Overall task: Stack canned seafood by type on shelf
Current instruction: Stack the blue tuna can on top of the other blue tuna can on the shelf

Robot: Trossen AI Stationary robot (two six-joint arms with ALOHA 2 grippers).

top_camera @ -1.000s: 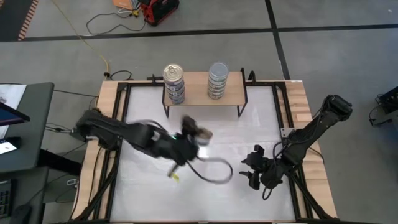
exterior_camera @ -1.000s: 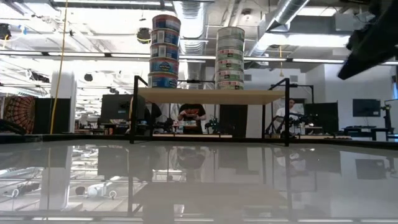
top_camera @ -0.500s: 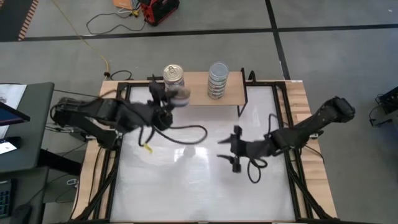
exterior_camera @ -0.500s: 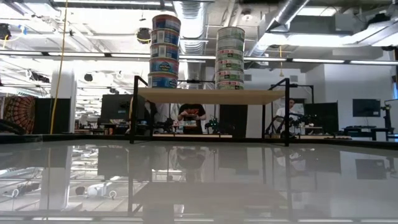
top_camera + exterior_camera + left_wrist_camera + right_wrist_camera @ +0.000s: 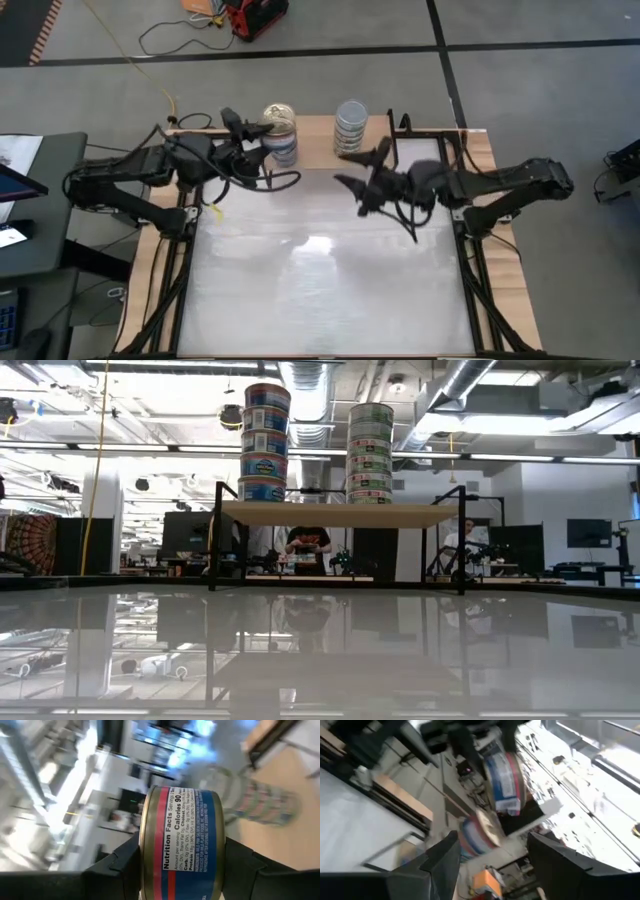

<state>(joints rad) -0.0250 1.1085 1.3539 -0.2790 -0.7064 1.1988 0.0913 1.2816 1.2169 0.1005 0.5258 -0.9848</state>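
Observation:
The shelf [image 5: 316, 140], a low wood board on black legs, stands at the table's far edge. It bears two stacks of canned seafood: a gold-topped, blue-labelled stack [image 5: 265, 440] and a silver-topped stack [image 5: 370, 452]. My left gripper [image 5: 250, 145] is level, just left of the gold-topped stack [image 5: 281, 128], and shut on one more blue-and-red-labelled can [image 5: 182, 845]. My right gripper [image 5: 357, 177] hangs open and holds nothing, just near of the silver-topped stack [image 5: 351, 122]. Neither gripper shows in the low view. My left gripper pinches the can between its two fingers [image 5: 125, 862], one on each flat end; the gold rim [image 5: 146, 845] lies against one finger. The fingers come at it level. The can is lifted clear of table and shelf, its printed side wall facing the wrist camera.
The white tabletop [image 5: 320, 270] lies open in front of the shelf. Black rails and a wooden frame [image 5: 175, 160] run along the table's sides. The shelf's black legs [image 5: 213, 540] stand on the far part of the table. Cables lie on the floor beyond.
My left gripper has carried the can from the table's middle toward the far edge and left, up beside the gold-topped stack. My right gripper has risen from the near right, rolled, and moved toward the shelf and the silver-topped stack. Both stacks have stayed as they were.

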